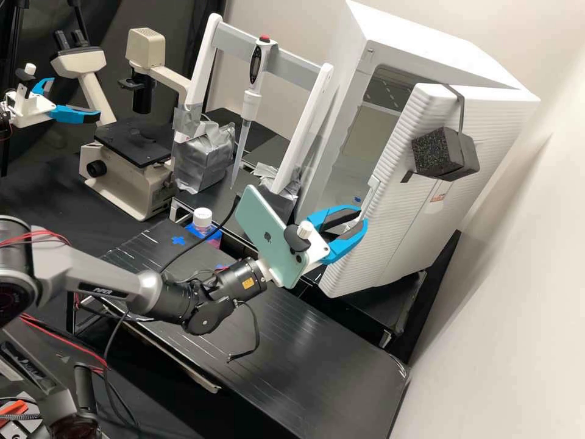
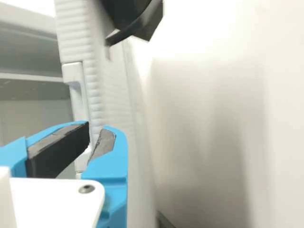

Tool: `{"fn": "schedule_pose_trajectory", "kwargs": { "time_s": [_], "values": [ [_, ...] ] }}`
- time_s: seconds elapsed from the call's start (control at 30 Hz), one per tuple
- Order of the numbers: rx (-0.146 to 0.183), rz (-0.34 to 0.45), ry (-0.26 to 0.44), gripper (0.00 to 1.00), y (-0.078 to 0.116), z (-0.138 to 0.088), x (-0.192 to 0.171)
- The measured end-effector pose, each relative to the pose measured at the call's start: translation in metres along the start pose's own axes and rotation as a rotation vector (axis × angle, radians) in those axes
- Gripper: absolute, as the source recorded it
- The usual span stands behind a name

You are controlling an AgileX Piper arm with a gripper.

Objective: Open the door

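Note:
In the high view, the white cabinet [image 1: 499,68] on the right has its ribbed door [image 1: 396,235] standing open, part of the inside showing behind it. My gripper [image 1: 363,217] is at the door's free edge, shut on the lower part of the white door handle [image 1: 370,194]. The wrist view has the gripper [image 2: 97,132] with one fingertip on each side of the handle [image 2: 76,90], beside the ribbed door [image 2: 97,78]. Its fingertips hide most of the piece of handle between them.
A black foam block [image 1: 436,153] hangs by a strap on the door. The pale wall [image 1: 518,292] rises close on the door's far side. Left of the cabinet stand a pipette [image 1: 250,103] on a white frame, a microscope [image 1: 131,146] and a white-capped bottle [image 1: 202,217].

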Motion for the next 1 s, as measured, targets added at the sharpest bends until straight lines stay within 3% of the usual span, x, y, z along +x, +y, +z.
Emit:
{"fn": "schedule_pose_trajectory", "kwargs": {
  "time_s": [0.13, 0.3, 0.47, 0.53, 0.7, 0.87, 1.0],
  "values": [
    [0.019, 0.038, 0.056, 1.00, 0.013, -0.006, -0.029],
    [0.000, 0.060, 0.281, 1.00, 0.014, -0.040, -0.065],
    [0.013, -0.084, 0.508, 1.00, -0.008, -0.077, -0.093],
    [0.028, -0.142, 0.547, 1.00, -0.015, -0.084, -0.099],
    [0.122, -0.220, 0.525, 1.00, -0.035, -0.089, -0.106],
    [0.155, -0.278, 0.499, 1.00, -0.061, -0.084, -0.106],
    [0.147, -0.311, 0.468, 1.00, -0.077, -0.077, -0.104]
  ]
}}
